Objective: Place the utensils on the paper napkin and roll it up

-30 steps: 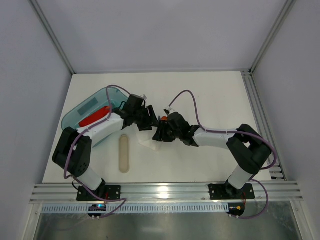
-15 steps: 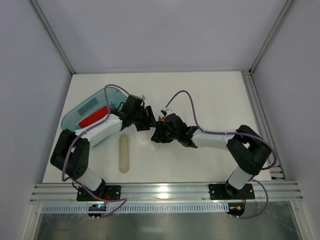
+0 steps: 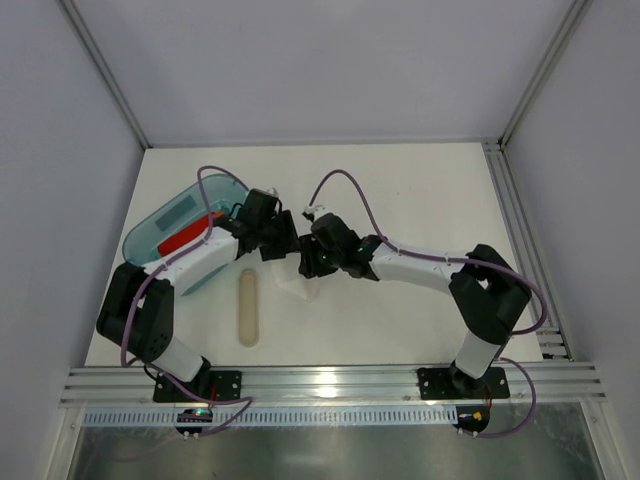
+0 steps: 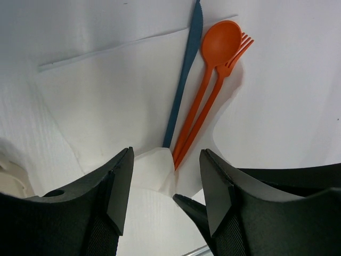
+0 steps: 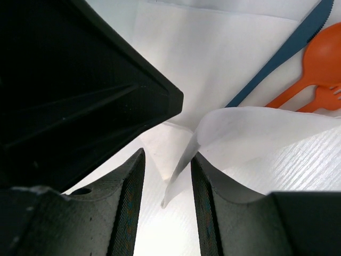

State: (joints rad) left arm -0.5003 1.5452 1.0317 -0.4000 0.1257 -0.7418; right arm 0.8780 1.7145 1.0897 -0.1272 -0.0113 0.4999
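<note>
The white paper napkin (image 4: 106,101) lies on the table with a blue knife (image 4: 184,80), an orange spoon (image 4: 213,58) and an orange fork (image 4: 226,74) side by side on it. My left gripper (image 4: 166,197) is open above the napkin's near corner, which is folded up over the handle ends. My right gripper (image 5: 168,202) is open, with a lifted napkin flap (image 5: 250,128) standing between its fingers. The knife (image 5: 282,58) and spoon (image 5: 319,58) lie beyond it. In the top view both grippers (image 3: 278,243) (image 3: 310,262) meet over the napkin (image 3: 300,288).
A teal tray (image 3: 140,235) holding a red item (image 3: 185,235) stands at the left, under the left arm. A beige flat stick (image 3: 248,308) lies on the table in front of the tray. Metal rails run along the near and right edges.
The left gripper has shifted slightly left over the napkin. The right gripper has stayed close to the left one. The orange utensil tip is now hidden in the top view.
</note>
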